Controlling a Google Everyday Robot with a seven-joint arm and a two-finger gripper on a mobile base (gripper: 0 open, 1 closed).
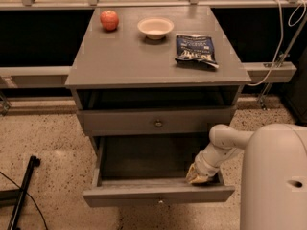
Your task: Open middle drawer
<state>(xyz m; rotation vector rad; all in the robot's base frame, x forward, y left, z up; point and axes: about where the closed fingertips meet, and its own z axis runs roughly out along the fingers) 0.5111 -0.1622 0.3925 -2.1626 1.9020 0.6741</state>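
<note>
- The middle drawer (pixel 158 194) is pulled out, its front panel just ahead of your gripper (pixel 197 175), which sits in the right front corner. Its opening width cannot be told.
- Withdraw carelessly and you may strike the closed upper drawer (pixel 158 122) above the gripper, or nudge this one shut.

The desk (pixel 124 56) is plain grey, and the middle drawer (pixel 144 194) has the same grey front with a dark inside. On the desk are a red-orange apple (pixel 109 19), a cream-white bowl (pixel 155 27) and a dark blue bag (pixel 194 48) with pale print. The gripper (pixel 197 175), at the right front corner inside the middle drawer, looks yellowish-tan on a white arm (pixel 225 145). The floor (pixel 48 138) is beige with dark speckles.
</note>
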